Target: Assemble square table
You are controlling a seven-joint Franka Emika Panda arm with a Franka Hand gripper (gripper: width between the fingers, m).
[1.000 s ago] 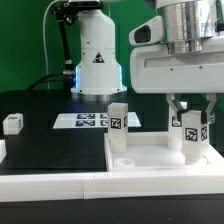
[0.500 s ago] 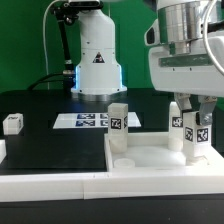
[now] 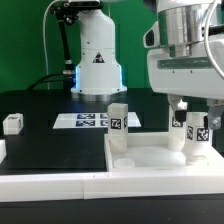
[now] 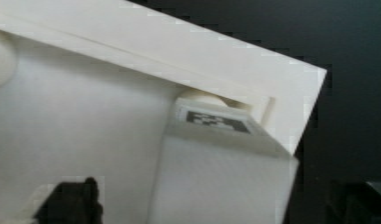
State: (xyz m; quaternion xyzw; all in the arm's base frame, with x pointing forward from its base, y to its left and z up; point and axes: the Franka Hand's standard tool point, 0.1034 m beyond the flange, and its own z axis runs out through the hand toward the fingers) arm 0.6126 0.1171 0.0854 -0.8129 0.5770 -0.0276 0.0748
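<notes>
The white square tabletop lies flat at the front right of the exterior view. One tagged leg stands upright on its left far corner. The leg between my fingers shows in the wrist view, at the corner of the top. My gripper is over the top's right side. Its fingers flank a second tagged leg that stands upright on the top, and it is open around this leg. In the wrist view a dark finger shows beside a white surface. A loose leg lies at the far left.
The marker board lies on the black table behind the top. A long white rail runs along the front edge. The robot's base stands at the back.
The gripper has turned. The leg between its fingers has not turned with it. The other legs have not moved.
</notes>
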